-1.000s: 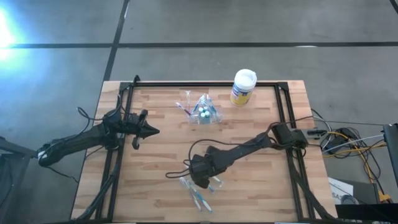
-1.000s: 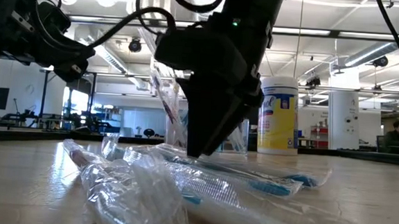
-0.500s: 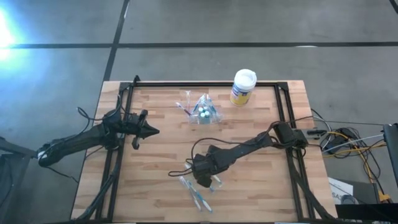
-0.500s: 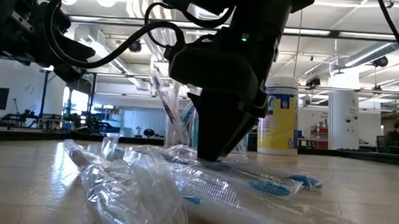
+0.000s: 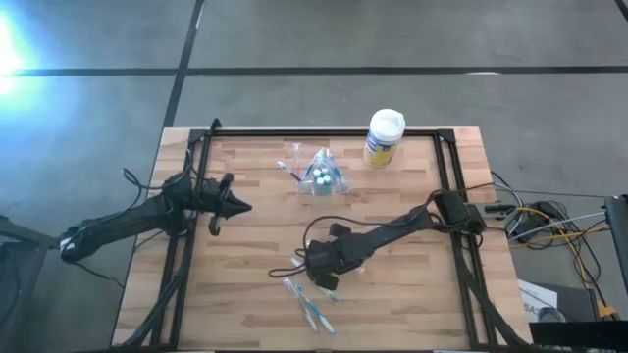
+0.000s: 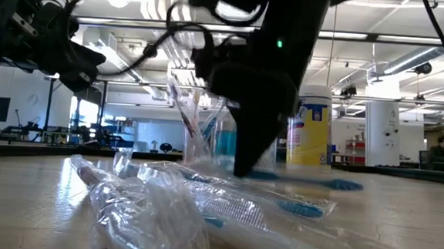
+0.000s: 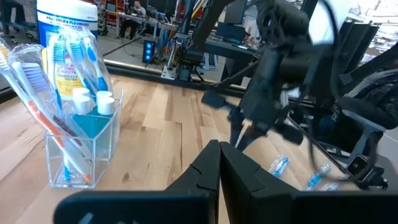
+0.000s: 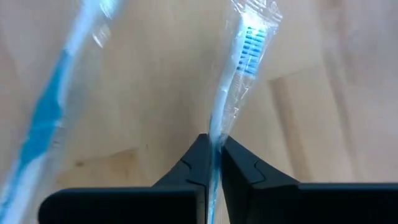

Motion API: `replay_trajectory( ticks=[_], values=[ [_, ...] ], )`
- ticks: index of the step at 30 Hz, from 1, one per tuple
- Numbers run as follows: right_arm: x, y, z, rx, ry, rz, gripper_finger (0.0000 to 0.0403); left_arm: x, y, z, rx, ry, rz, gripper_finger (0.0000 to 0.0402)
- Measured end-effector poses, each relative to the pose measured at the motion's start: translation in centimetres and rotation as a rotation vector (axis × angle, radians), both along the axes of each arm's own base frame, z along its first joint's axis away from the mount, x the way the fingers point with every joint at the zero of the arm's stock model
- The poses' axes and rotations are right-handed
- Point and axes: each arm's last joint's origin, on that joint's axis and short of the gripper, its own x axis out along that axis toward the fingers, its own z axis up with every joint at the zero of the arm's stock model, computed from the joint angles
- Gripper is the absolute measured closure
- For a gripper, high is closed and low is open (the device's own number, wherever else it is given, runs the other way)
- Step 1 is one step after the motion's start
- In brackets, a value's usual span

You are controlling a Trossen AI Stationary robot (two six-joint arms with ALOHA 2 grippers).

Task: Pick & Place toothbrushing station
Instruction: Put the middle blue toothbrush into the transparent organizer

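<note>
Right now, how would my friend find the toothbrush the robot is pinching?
Start at the wooden table and follow the right arm to its gripper, near the front middle. Its dark fingers are shut on a thin blue-and-white toothbrush in a clear plastic wrapper. Unlike the loose wrapped toothbrushes on the wood nearby, this one is pinched.

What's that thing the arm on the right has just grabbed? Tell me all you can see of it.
It is a wrapped toothbrush: a thin pale handle with blue-and-white bristles, sealed in crinkly clear plastic. The right tool is shut on its handle, the bristle end pointing away from the tool, above the wooden table. More wrapped brushes lie on the wood nearby.
</note>
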Motion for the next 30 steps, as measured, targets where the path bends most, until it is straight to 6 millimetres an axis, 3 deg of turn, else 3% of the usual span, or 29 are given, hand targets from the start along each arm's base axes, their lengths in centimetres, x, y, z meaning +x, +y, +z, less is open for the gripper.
replay_trajectory(
  ticks=[8,15,21,26,30],
  values=[
    [-1.6,1.2,5.8,-0.108,-0.17,0.072,0.0392,0.0,0.0,-0.2,0.01,0.014,-0.002,0.0392],
    [-6.3,3.1,11.8,-0.24,-0.394,0.154,0.0397,0.0,0.0,-0.2,0.01,0.02,-0.002,0.0392],
    [-12.8,2.7,13.6,-0.321,-0.572,0.132,0.0397,0.0,0.0,-0.3,0.005,0.026,-0.002,0.0392],
    [-18.1,1.4,13.1,-0.323,-0.779,0.158,0.0396,0.0,0.0,0.0,0.029,0.002,0.004,0.0392],
    [-21.1,-0.4,12.5,-0.312,-0.923,0.18,0.0396,0.1,0.1,0.7,0.064,-0.069,0.005,0.0392]
  ],
)
